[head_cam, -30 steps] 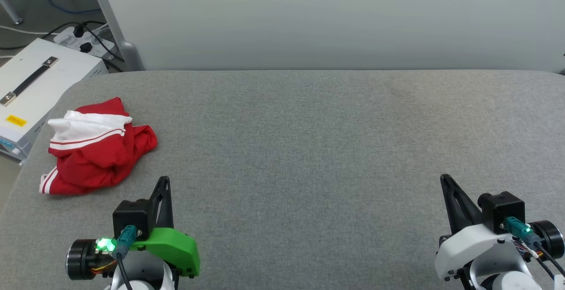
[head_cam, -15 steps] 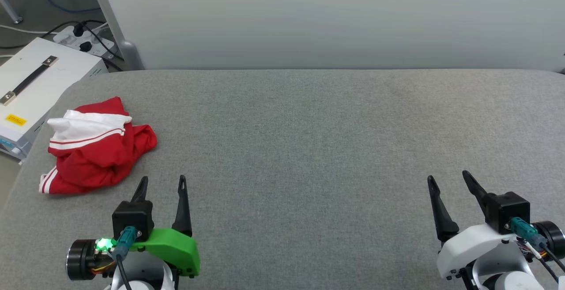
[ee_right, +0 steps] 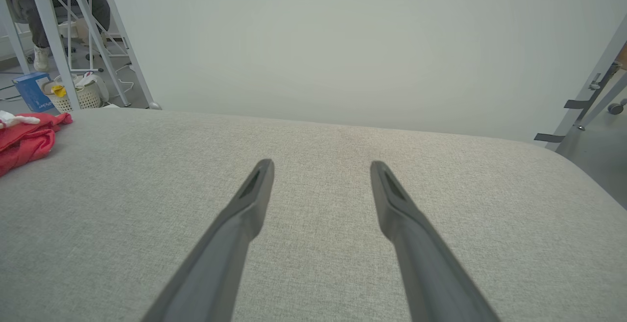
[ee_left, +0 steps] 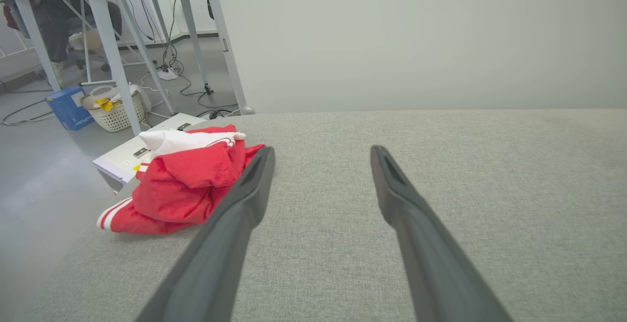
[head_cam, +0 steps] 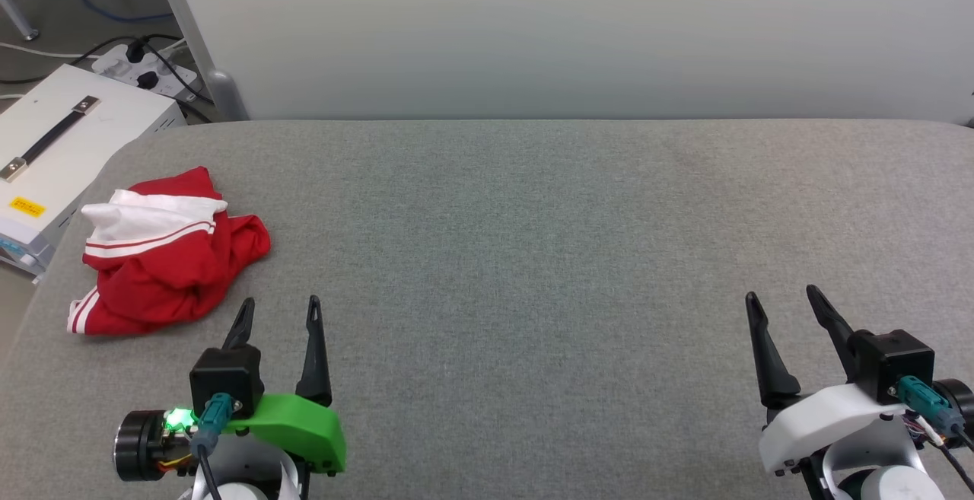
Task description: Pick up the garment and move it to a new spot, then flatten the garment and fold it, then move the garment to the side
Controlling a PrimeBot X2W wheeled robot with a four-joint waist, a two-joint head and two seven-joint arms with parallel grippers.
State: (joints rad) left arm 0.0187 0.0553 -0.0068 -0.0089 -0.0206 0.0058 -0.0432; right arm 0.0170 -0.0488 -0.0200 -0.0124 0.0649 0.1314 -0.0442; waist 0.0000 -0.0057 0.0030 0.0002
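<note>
The garment lies crumpled in a heap near the left edge of the grey padded table, red with a white sleeve and striped trim on top. My left gripper hovers open just to the right of it and nearer to me, nothing between its fingers. In the left wrist view the garment sits ahead and left of the left gripper. My right gripper stands open over bare fabric at the lower right. The right wrist view has the right gripper and the garment at its far left edge.
A white case with a black handle stands off the table's left edge, beside cables and a power strip. A pale wall runs behind the table. Metal legs, a basket and a blue box are on the floor beyond.
Both grippers went from shut to open. The right gripper has also shifted slightly right and up. The garment has not moved.
</note>
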